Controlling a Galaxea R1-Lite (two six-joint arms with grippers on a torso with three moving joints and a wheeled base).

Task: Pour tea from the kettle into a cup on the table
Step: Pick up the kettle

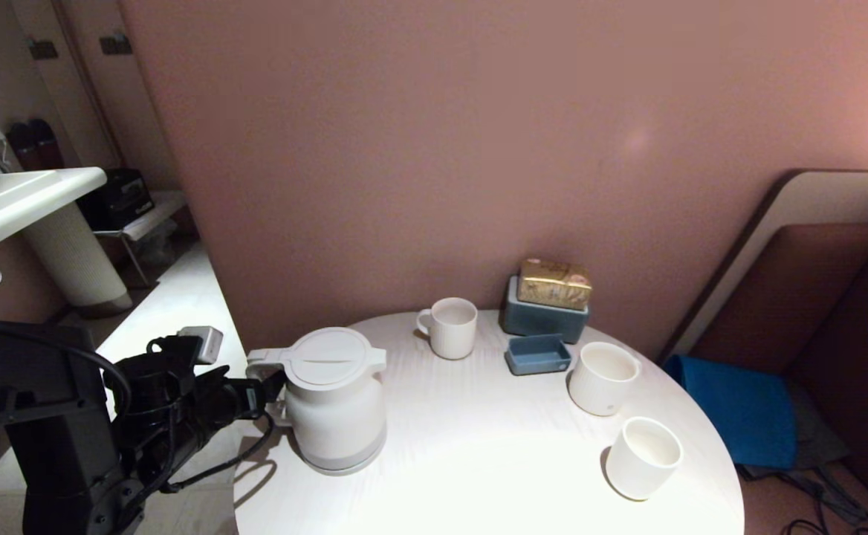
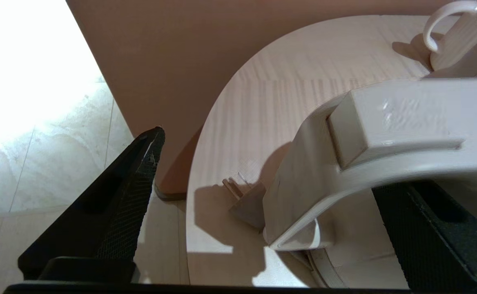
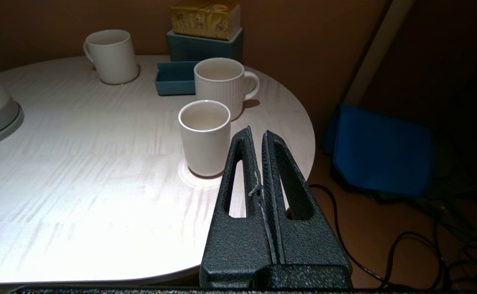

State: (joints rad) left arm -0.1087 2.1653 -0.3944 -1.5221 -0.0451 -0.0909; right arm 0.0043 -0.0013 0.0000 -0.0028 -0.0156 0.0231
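Textured black left gripper (image 2: 263, 204) astride kettle (image 1: 335, 401)

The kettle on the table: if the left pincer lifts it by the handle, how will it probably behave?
The kettle looks rigid, so its handle should not flex. It is the largest vessel on the table, likely heavy if full. Held by the handle at one side, it may swing spout-down. The open left pincer straddles that smooth handle, so slipping seems possible.

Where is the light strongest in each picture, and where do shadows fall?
Head view: glare on the table near its front edge; the kettle casts shadow toward the left gripper. Left wrist view: the floor is overexposed, and a hard shadow lies under the kettle's handle. Right wrist view: bright table, dark surroundings beyond the cup.
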